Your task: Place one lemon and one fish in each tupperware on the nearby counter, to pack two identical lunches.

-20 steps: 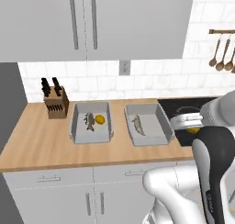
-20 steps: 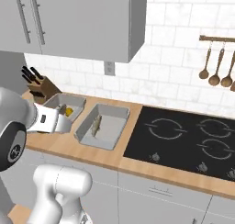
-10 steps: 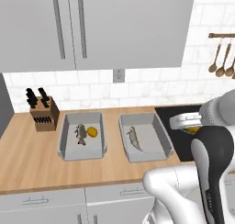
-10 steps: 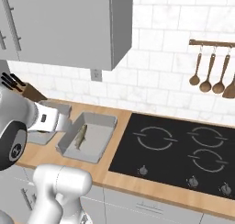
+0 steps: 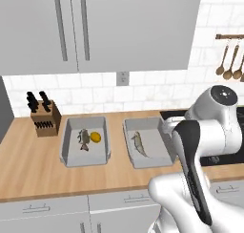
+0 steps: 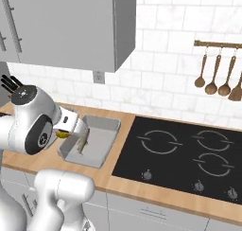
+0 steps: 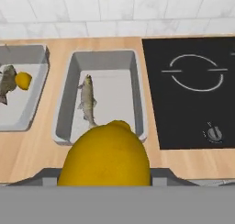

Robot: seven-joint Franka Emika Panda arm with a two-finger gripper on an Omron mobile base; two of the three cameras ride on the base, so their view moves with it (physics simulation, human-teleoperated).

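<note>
Base nearer the counter (image 5: 28, 174); fingertips hidden behind held lemon (image 7: 106, 156)

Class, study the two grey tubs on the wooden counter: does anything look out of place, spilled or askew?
Nothing is spilled or askew. The two packs do not match yet: the left grey plastic tub holds a small silver fish and a yellow lemon, while the right grey tub holds only a fish. A second lemon sits in the gripper.

Kitchen: cooktop (image 6: 182, 152), knife block (image 5: 44, 116), hanging spoons (image 6: 217, 78), wooden counter (image 5: 28, 170).
</note>
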